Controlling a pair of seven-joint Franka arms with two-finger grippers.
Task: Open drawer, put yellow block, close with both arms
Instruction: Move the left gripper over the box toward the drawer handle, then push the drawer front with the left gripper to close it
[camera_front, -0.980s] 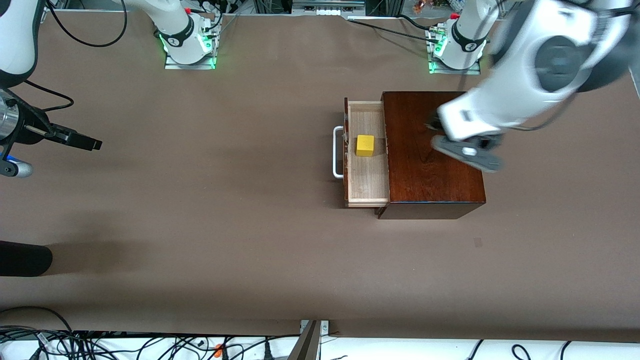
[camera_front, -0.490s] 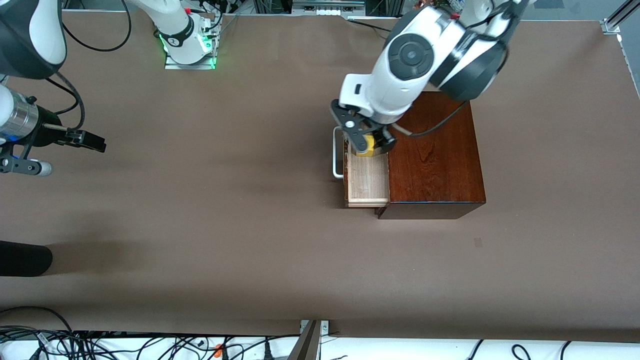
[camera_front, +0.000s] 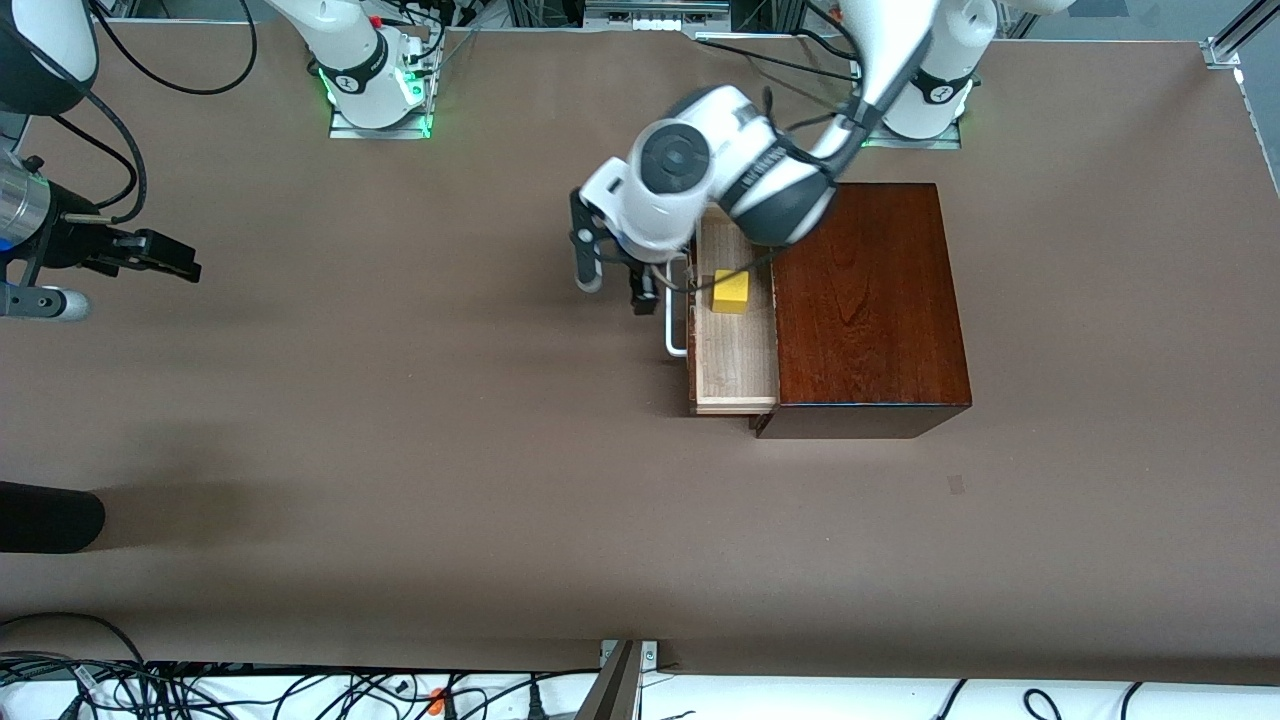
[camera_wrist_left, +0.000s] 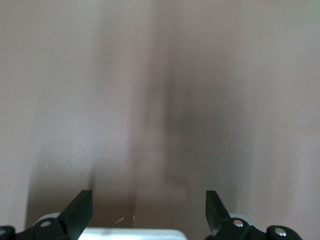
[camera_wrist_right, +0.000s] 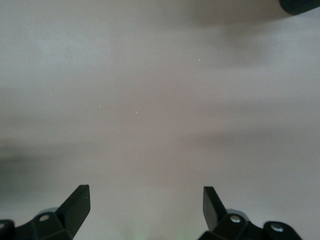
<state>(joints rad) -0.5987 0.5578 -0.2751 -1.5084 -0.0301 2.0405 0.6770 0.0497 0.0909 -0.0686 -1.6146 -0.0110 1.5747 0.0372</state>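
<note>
Front view is showing the drawer standing pulled out of the brown box right of the frame's centre, with the block sitting loose on the pale drawer floor, toward its upper half. The white handle is projecting from the drawer's front.

The left gripper is hanging just beside the handle's upper end, over bare table, its fingers apart and holding nothing; the left wrist view is confirming that, showing only tabletop and the white handle between the two tips. The right gripper is waiting at the frame's left edge, well apart from the drawer, its jaws also spread and empty.

With the block in, closing looks like the step remaining, and several things could be going wrong from here:

- One finger is sitting very near the handle, so a sideways push could be catching a fingertip inside the U and dragging the drawer askew or jamming it.
- A push landing on the handle's upper end alone, off centre, could be twisting the tray in its slot or sliding the whole box, since nothing is bracing the box.
- A sharp shove could be sending the block skidding, though the drawer walls should be keeping it in.
- The right arm is far off, so a two-arm close is needing a long reach across.
</note>
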